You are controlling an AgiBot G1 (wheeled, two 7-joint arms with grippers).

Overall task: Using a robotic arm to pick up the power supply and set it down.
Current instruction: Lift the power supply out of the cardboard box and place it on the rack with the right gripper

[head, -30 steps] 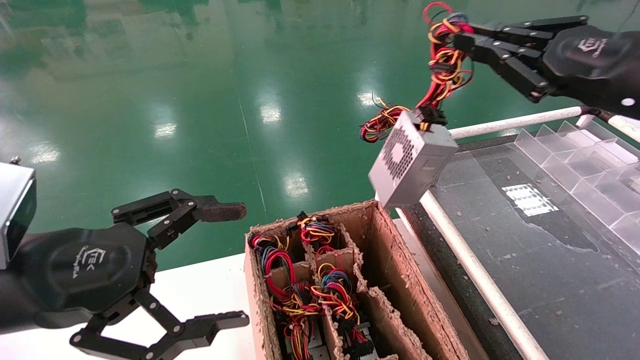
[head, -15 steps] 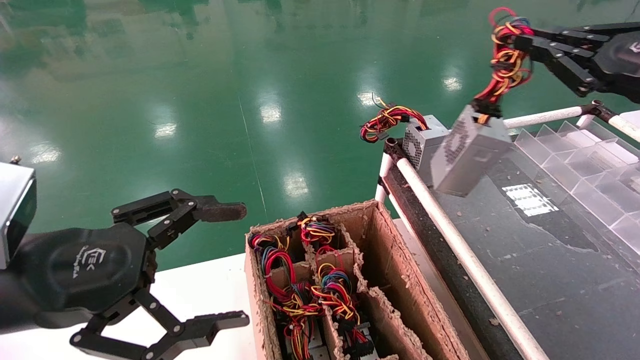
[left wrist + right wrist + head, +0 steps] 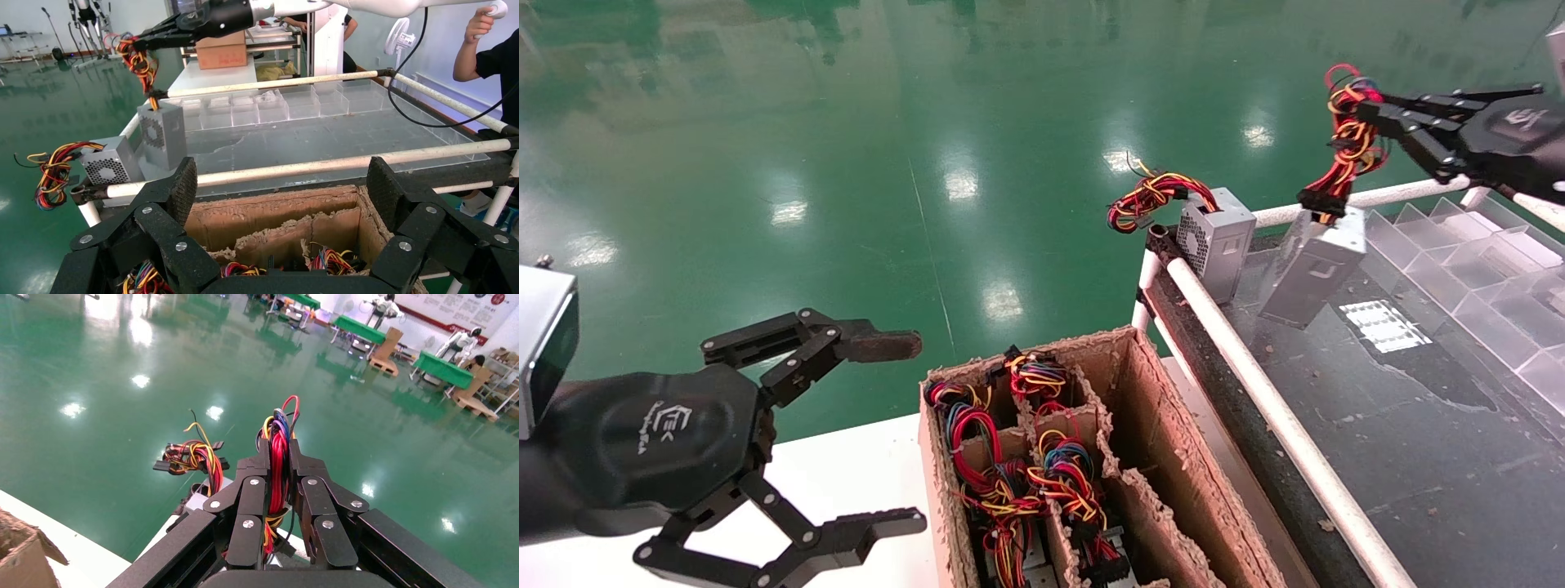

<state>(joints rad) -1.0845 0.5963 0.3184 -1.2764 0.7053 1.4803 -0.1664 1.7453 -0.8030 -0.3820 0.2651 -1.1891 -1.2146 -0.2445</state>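
My right gripper (image 3: pixel 1369 110) is shut on the red, yellow and black wire bundle (image 3: pixel 1348 143) of the power supply (image 3: pixel 1310 265). The silver box hangs tilted from those wires over the dark table (image 3: pixel 1401 425), its lower end at or just above the surface; I cannot tell whether it touches. The left wrist view shows the same unit (image 3: pixel 164 125) under that gripper (image 3: pixel 147 43). In the right wrist view the wires (image 3: pixel 279 471) are pinched between the closed fingers of the gripper (image 3: pixel 279 447). My left gripper (image 3: pixel 915 433) (image 3: pixel 283 190) stays open and empty at the lower left.
Another power supply (image 3: pixel 1214 237) stands at the table's near corner, its wires (image 3: pixel 1152 200) hanging outward. A torn cardboard box (image 3: pixel 1148 408) with several wired units sits below. A white rail (image 3: pixel 1279 416) edges the table; clear dividers (image 3: pixel 1459 245) line its far side.
My right gripper has carried the power supply to the right and downward, from above the box's corner to over the table beyond the other unit. The left arm has not moved.
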